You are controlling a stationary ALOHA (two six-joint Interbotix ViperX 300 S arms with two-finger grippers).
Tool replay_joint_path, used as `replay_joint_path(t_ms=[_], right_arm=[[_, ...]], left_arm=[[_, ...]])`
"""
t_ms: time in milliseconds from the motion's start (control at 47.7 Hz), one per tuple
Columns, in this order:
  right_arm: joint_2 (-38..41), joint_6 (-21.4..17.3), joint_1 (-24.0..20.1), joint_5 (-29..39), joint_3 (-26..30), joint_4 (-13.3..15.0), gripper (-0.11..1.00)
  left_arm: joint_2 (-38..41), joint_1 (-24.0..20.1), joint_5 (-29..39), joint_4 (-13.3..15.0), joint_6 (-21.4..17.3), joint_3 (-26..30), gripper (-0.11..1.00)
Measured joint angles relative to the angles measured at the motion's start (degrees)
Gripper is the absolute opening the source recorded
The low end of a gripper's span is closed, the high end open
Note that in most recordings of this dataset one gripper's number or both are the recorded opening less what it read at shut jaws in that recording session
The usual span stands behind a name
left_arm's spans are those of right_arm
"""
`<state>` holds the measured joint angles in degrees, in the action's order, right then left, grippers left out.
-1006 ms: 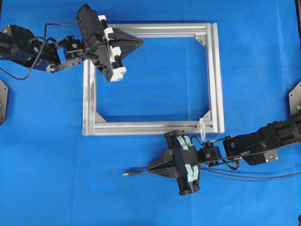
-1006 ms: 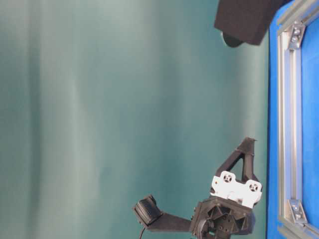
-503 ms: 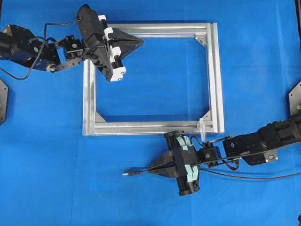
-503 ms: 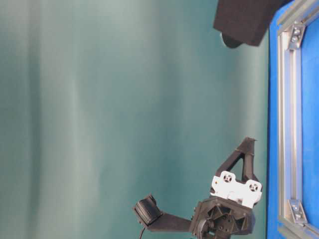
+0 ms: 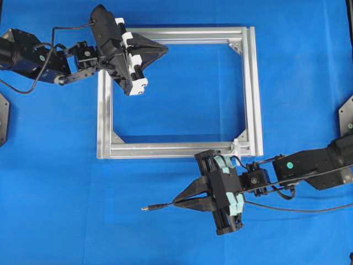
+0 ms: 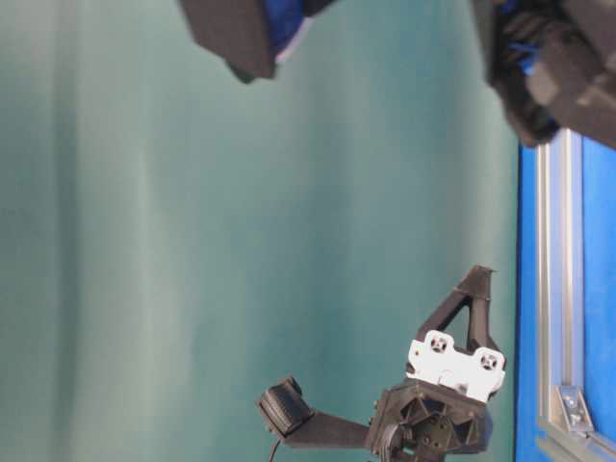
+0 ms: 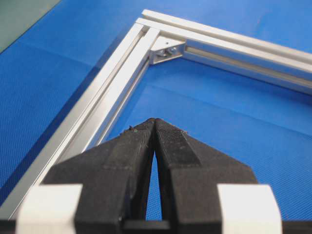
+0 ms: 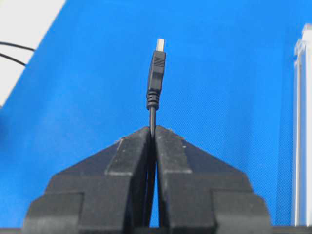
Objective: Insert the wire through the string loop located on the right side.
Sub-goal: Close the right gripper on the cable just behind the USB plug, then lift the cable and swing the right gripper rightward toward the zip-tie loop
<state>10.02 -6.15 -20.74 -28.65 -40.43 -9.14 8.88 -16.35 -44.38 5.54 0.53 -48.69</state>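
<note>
The wire [image 5: 160, 207] is a thin black cable. Its plug [image 5: 148, 208] points left over the blue mat, in front of the silver frame [image 5: 253, 83]. My right gripper [image 5: 175, 203] is shut on the cable just behind the plug. In the right wrist view the plug [image 8: 156, 73] sticks straight out past the closed right gripper [image 8: 152, 129]. The whitish string loop [image 5: 236, 147] hangs at the frame's front right corner, just behind the right gripper's body and partly hidden by it. My left gripper [image 5: 165, 51] is shut on nothing and hovers over the frame's back left corner.
The cable trails right across the mat [image 5: 309, 210] under the right arm. A corner bracket [image 7: 165, 48] lies ahead of the left gripper [image 7: 154, 121]. The frame's rail [image 8: 298, 136] shows at the right of the right wrist view. The right arm [image 6: 549, 77] looms blurred at the top.
The right gripper has shifted toward the front of the table and risen, carrying the wire; the plug moved slightly left and forward. The left arm has stayed still.
</note>
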Motion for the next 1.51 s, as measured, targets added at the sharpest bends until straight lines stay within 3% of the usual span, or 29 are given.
replay_joint_path(t_ms=[1508], right_arm=[[-0.2, 0.4, -0.1, 1.1, -0.1, 0.1, -0.03]], left_arm=[[-0.2, 0.1, 0.5, -0.1, 0.1, 0.0, 0.0]])
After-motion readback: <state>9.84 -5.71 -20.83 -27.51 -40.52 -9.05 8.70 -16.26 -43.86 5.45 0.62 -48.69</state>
